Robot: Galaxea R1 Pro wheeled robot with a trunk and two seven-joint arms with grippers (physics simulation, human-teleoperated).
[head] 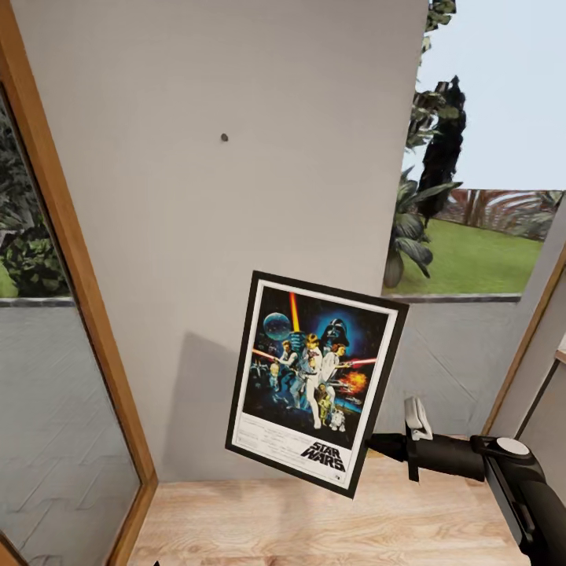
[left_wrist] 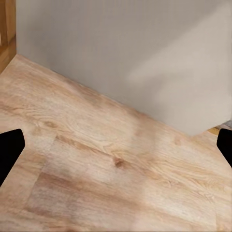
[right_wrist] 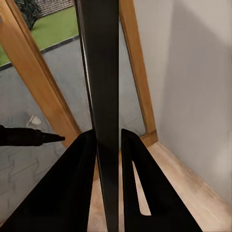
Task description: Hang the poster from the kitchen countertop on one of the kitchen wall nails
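Note:
The Star Wars poster (head: pixel 314 381) hangs upright but tilted in front of the light-grey wall (head: pixel 236 236), above the wooden floor. My right gripper (head: pixel 376 445) is shut on the poster's lower right edge, reaching in from the right. In the right wrist view the poster (right_wrist: pixel 104 72) shows edge-on as a dark strip between the two black fingers (right_wrist: pixel 77 183) of the right gripper (right_wrist: pixel 107 140). The wall nail (head: pixel 224 137) is a small dark speck up and to the left of the poster. My left gripper (left_wrist: pixel 116 147) is open over bare floor, with nothing in it. The kitchen countertop is out of view.
A wood-framed glass panel (head: pixel 71 236) stands at the left of the wall, and a window onto a garden (head: pixel 479 220) opens at the right. Light wooden floor (head: pixel 314 519) runs along the wall's foot. A thin dark pointed shape (right_wrist: pixel 29 137) shows in the right wrist view.

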